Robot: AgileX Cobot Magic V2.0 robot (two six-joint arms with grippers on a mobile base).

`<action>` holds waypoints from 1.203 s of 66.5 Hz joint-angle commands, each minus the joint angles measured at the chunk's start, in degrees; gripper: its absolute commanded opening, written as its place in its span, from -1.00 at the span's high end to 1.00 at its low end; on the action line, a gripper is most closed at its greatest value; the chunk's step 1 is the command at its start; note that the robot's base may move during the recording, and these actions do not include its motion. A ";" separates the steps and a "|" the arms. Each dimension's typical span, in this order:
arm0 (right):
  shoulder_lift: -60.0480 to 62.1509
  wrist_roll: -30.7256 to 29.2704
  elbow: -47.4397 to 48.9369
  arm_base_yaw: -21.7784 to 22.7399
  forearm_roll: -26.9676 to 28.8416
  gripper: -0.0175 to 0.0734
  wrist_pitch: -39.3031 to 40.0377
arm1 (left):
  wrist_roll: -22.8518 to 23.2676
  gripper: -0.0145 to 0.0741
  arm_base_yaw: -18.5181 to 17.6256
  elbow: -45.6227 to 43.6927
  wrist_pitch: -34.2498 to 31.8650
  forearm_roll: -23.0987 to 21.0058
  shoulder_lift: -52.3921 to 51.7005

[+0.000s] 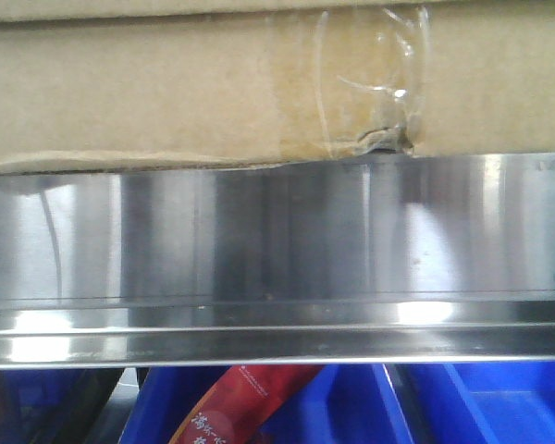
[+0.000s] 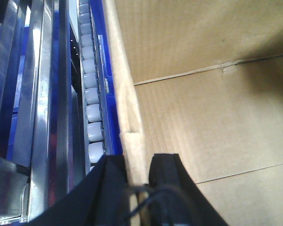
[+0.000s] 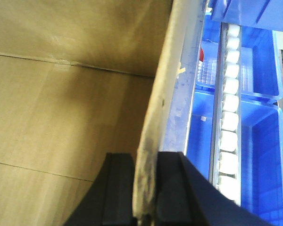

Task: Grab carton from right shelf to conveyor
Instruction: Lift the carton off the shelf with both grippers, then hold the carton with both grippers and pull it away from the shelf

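The brown carton [image 1: 166, 83] fills the top of the front view and rests on the shiny steel right shelf [image 1: 277, 240], with clear tape and a small tear at its bottom edge. In the left wrist view my left gripper [image 2: 137, 165] is shut on the carton's left wall [image 2: 132, 113], one finger outside and one inside the open box. In the right wrist view my right gripper [image 3: 146, 162] is shut on the carton's right wall [image 3: 165, 89] in the same way. The conveyor is out of view.
Blue plastic bins [image 1: 481, 407] sit under the shelf rail, one holding a red packet [image 1: 245, 402]. White roller tracks run beside the carton on the left [image 2: 92, 108] and on the right [image 3: 228, 113], with blue bins [image 3: 259, 61] beyond.
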State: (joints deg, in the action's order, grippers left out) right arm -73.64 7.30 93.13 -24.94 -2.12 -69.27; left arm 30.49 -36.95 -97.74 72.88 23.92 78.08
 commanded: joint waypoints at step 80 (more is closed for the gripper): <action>0.22 -0.67 0.23 -0.38 1.69 0.76 3.39 | -0.23 0.71 -0.76 -0.20 -2.92 -0.65 -0.57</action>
State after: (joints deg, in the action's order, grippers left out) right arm -73.67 7.30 93.13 -24.94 -1.90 -69.02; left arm 30.49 -36.95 -97.74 72.88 24.34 78.04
